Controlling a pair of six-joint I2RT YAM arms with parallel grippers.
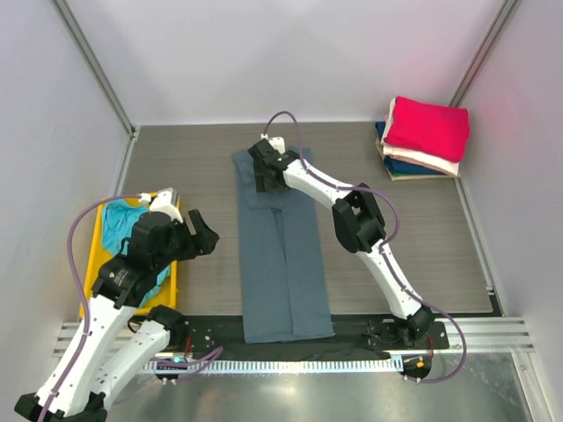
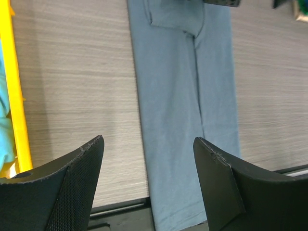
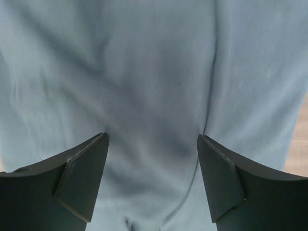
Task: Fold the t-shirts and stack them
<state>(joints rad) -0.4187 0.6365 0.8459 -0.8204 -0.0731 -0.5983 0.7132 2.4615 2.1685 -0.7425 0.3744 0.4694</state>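
Grey-blue t-shirt (image 1: 283, 264), folded lengthwise into a long narrow strip, lies down the middle of the wood-grain counter (image 1: 176, 167), running from the near edge toward the far side. The right pincer (image 3: 151, 138) hangs close over the strip's far end with its two dark jaws spread wide and nothing held; only softly creased cloth shows between them. The left pincer (image 2: 148, 140) is likewise wide open and empty, poised over the counter beside the strip's near half. At the left sits a yellow bin (image 2: 15, 96) with a teal t-shirt (image 1: 114, 224) crumpled inside. In the far right corner is a neat stack: a crimson t-shirt (image 1: 428, 127) on top, a cream t-shirt (image 1: 422, 161) beneath it, then a navy t-shirt (image 1: 405, 167), and a tan one at the bottom. The strip looks light, thin and limp, likely to sag and slip out of its fold if lifted at one point. A sensible hold would be a pinch through all layers at the far edge, then carrying it toward the near end.
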